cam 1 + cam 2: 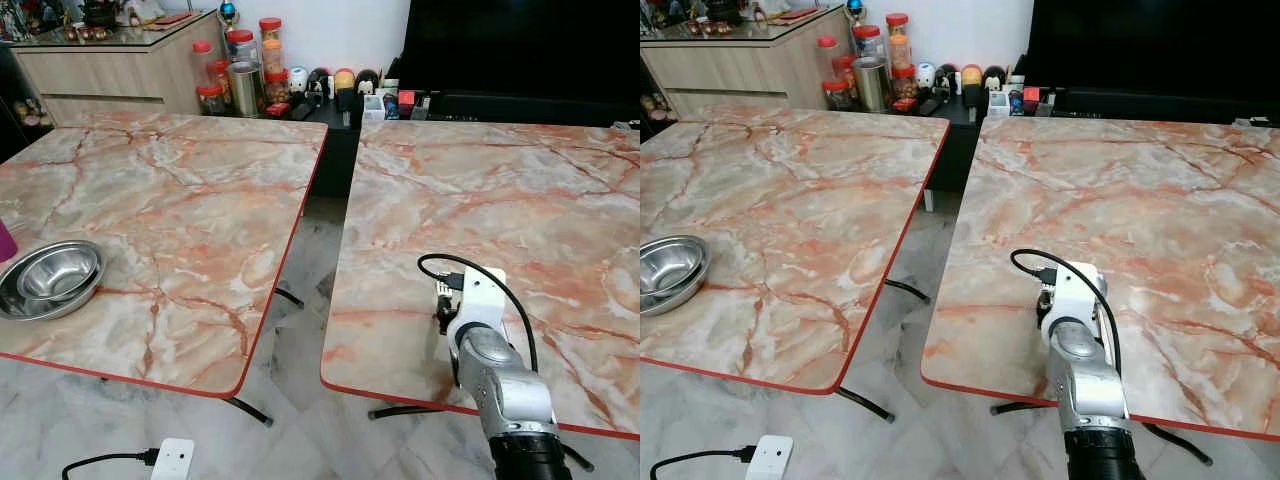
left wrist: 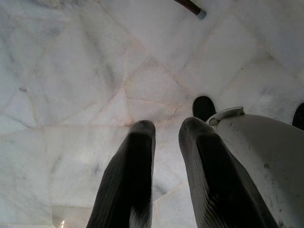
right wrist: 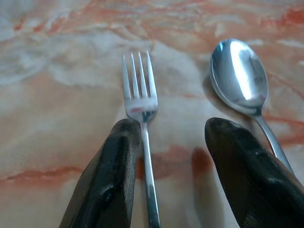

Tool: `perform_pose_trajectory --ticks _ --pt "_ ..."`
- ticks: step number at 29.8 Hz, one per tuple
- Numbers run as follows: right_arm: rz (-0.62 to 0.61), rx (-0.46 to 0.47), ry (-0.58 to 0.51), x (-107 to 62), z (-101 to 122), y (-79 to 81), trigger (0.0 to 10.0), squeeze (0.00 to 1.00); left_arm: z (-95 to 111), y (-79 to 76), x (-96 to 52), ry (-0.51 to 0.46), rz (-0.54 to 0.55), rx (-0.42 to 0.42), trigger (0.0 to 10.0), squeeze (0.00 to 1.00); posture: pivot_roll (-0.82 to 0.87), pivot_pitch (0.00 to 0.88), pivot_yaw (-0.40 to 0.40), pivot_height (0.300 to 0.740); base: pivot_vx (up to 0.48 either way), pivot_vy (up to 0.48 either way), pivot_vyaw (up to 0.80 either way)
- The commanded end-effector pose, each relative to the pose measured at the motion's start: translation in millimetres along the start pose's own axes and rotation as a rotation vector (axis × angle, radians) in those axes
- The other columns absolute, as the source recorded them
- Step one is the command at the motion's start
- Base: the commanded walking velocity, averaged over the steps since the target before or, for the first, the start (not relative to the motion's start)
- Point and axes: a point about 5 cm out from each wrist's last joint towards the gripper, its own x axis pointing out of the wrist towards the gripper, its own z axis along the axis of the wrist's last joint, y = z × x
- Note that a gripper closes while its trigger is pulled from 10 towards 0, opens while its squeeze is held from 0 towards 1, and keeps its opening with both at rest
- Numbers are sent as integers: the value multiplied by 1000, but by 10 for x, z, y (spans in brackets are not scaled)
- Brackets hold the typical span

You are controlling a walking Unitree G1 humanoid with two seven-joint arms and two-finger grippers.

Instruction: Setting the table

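Even, soft daylight fills both head views; the marble worktop (image 1: 180,210) shows a mild sheen and no harsh glare. The steel bowls (image 1: 52,277) catch bright highlights. Straight worktop edges bow slightly toward the frame borders. The dark screen (image 1: 520,45) at the back reads nearly black, without detail. In the right wrist view the spoon (image 3: 240,76) glints white along its bowl and the fork (image 3: 140,102) is fairly sharp, while the near fingers (image 3: 107,180) are soft and throw faint shadows. In the left wrist view the floor (image 2: 85,80) looks pale and washed out.

Two marble-patterned red-edged tables (image 1: 180,200); two nested steel bowls (image 1: 50,278) on the left one; one steel fork (image 3: 142,118); one steel spoon (image 3: 240,76).
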Motion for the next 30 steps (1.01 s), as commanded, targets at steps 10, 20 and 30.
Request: perform_pose_trajectory --ticks 10,20,30 --pt "55 22 19 -14 -50 95 10000 0 -36 18 -2 29 -2 15 10000 0 13 0 19 728 0 0 0" --pt "23 -4 73 39 -230 -11 10000 0 -77 -6 -8 43 -30 28 10000 0 10 0 21 728 0 0 0" --pt "40 -4 71 51 -249 13 0 0 -83 -10 -9 52 -40 26 10000 0 13 0 21 728 0 0 0"
